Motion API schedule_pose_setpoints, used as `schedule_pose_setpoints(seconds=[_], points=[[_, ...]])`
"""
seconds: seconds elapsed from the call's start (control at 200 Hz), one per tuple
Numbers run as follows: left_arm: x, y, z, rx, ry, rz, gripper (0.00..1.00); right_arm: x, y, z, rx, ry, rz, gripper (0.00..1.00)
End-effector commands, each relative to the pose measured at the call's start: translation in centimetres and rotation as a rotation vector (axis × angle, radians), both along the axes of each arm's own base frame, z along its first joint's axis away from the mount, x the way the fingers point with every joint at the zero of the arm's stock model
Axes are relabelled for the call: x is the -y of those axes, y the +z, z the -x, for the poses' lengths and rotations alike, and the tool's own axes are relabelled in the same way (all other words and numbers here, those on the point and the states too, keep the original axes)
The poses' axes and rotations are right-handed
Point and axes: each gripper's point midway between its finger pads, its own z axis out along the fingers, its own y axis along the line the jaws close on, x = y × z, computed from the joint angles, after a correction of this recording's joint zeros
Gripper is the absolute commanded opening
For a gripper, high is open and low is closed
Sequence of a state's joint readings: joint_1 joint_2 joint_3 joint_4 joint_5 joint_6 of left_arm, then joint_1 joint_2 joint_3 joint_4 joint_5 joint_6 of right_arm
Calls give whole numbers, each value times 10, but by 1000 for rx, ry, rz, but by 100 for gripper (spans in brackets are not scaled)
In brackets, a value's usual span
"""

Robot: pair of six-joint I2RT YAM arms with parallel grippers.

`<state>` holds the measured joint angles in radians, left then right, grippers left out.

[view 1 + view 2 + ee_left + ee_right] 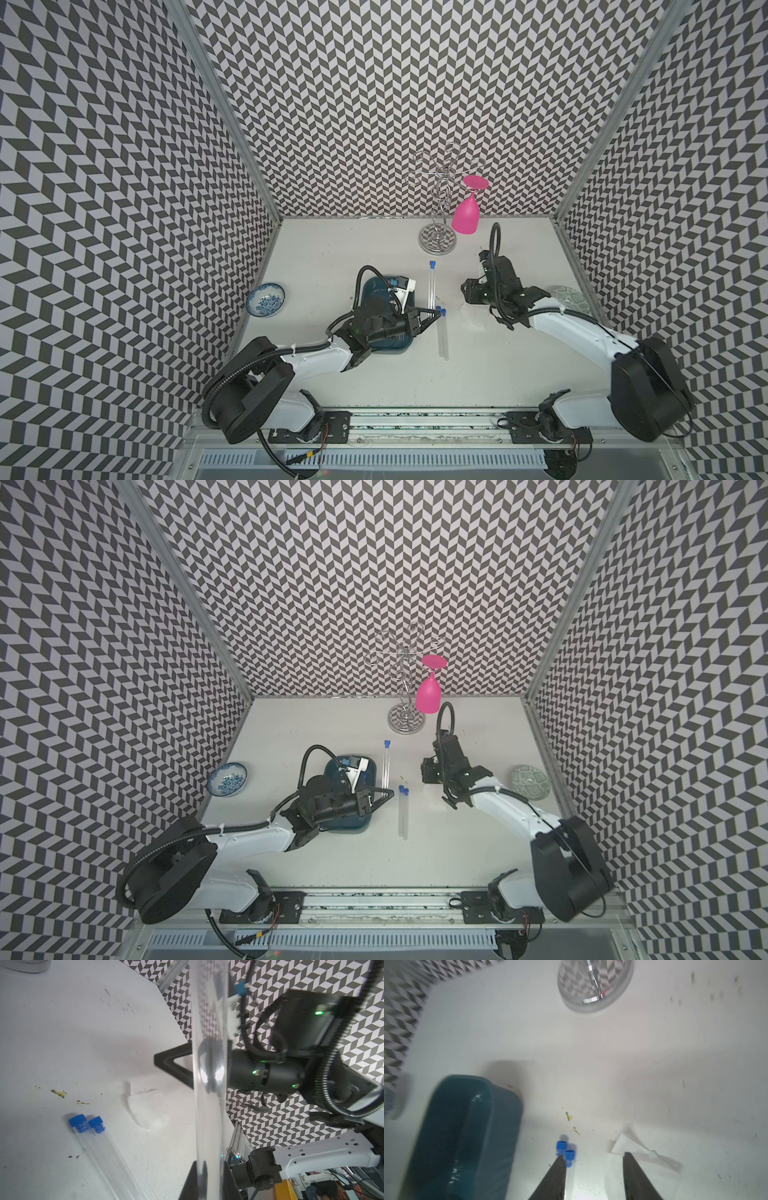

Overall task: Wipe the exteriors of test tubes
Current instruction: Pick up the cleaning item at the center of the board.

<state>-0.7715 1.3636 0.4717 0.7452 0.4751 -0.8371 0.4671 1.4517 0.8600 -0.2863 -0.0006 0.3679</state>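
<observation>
My left gripper (436, 314) (207, 1180) is shut on a clear test tube (430, 286) (385, 766) with a blue cap. The tube runs across the left wrist view (207, 1105). Two more capped test tubes (442, 334) (402, 812) (97, 1147) lie side by side on the table just right of that gripper. My right gripper (469, 293) (593, 1155) hangs open over the table with nothing between its fingers. The white tissue (473, 318) (643, 1153) (147, 1109) lies on the table below it.
A teal tray (395, 345) (467, 1126) sits under my left arm. The chrome wire rack (437, 241) holds a pink glass (466, 216) at the back. A blue-patterned bowl (266, 300) stands far left and a patterned dish (569, 297) far right.
</observation>
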Motion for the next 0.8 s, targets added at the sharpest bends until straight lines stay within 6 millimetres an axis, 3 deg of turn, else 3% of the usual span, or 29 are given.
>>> schedule_pose_setpoints(seconds=[0.0, 0.15, 0.496, 0.796], points=[[-6, 1, -3, 27, 32, -11, 12, 1, -22, 4, -56, 58, 73, 41], [-9, -1, -2, 39, 33, -23, 12, -4, -44, 11, -103, 67, 96, 41], [-13, -7, -1, 30, 40, -20, 12, -4, -66, 21, -163, 63, 174, 38], [-13, -6, 1, 36, 30, -12, 12, 0, -72, 22, -173, 47, 210, 19]])
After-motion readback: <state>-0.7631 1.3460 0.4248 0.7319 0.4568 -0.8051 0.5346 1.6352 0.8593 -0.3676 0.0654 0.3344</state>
